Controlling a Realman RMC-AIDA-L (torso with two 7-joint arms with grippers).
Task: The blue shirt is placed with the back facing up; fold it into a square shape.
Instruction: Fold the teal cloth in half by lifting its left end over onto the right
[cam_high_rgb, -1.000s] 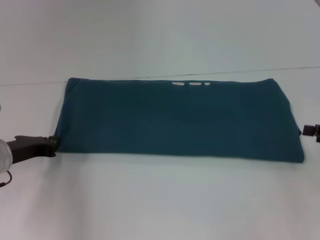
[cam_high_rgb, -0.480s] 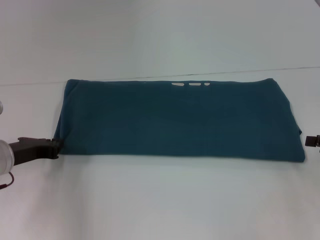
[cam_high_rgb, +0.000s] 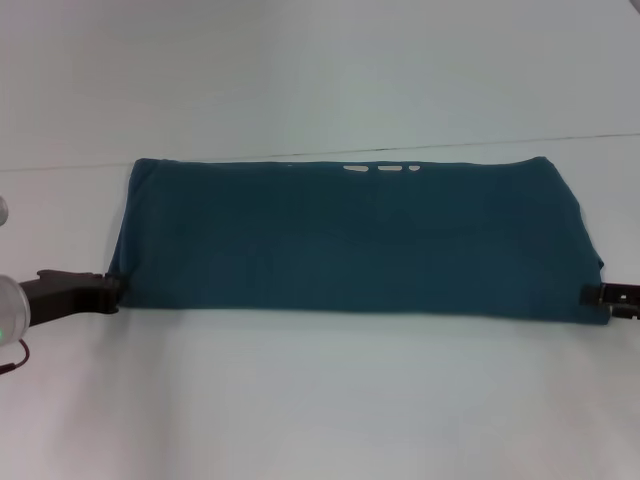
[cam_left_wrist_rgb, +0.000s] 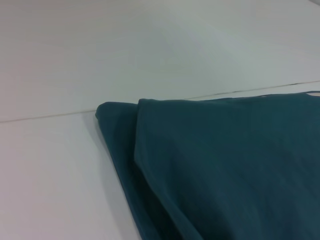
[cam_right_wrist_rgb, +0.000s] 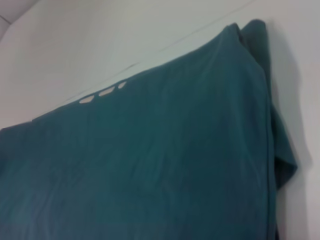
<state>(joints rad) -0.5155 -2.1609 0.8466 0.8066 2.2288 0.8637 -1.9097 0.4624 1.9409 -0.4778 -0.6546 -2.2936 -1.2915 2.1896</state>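
Blue shirt (cam_high_rgb: 355, 240): folded into a long band, flat on white desk (cam_high_rgb: 320, 400). Left hand (cam_high_rgb: 112, 290) at its near left corner, right hand (cam_high_rgb: 592, 294) at near right corner; grip state: left shut, right cannot tell

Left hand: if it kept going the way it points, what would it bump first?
Probably the blue shirt. The left hand sits at the shirt's near left corner, pointing toward the cloth, so the folded edge comes first. Whether it already touches is unclear.
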